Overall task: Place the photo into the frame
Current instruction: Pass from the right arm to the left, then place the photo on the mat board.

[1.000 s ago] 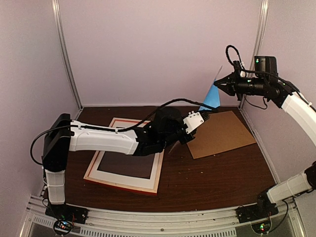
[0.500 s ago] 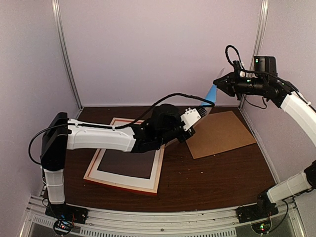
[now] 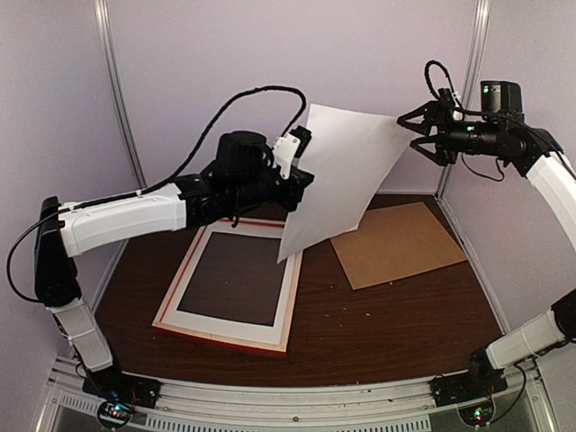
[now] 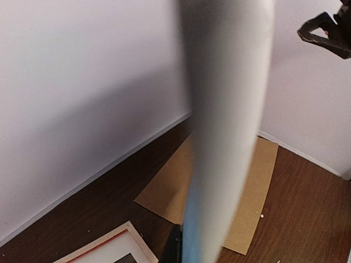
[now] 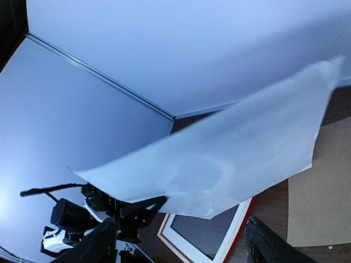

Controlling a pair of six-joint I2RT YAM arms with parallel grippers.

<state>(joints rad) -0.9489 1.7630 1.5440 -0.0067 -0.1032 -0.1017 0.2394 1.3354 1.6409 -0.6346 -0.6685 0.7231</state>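
Observation:
The photo (image 3: 346, 171) hangs in the air above the table, its white back towards the top camera. My left gripper (image 3: 301, 186) is shut on its left edge. In the left wrist view the photo (image 4: 227, 109) shows edge-on and blurred, with a blue strip by my dark finger (image 4: 175, 249). My right gripper (image 3: 417, 135) stands open just off the photo's upper right corner. In the right wrist view the photo (image 5: 219, 164) floats beyond my spread fingers (image 5: 101, 244), not between them. The frame (image 3: 279, 340), red-edged, lies flat below with a white mat in it.
A brown backing board (image 3: 396, 243) lies on the dark table to the right of the frame. The enclosure's back wall (image 3: 270, 90) stands close behind both grippers, and a metal corner post (image 3: 472, 72) behind the right one.
My left arm has risen and swung left with the photo, which now shows its white back. My right gripper has opened and let go of the photo.

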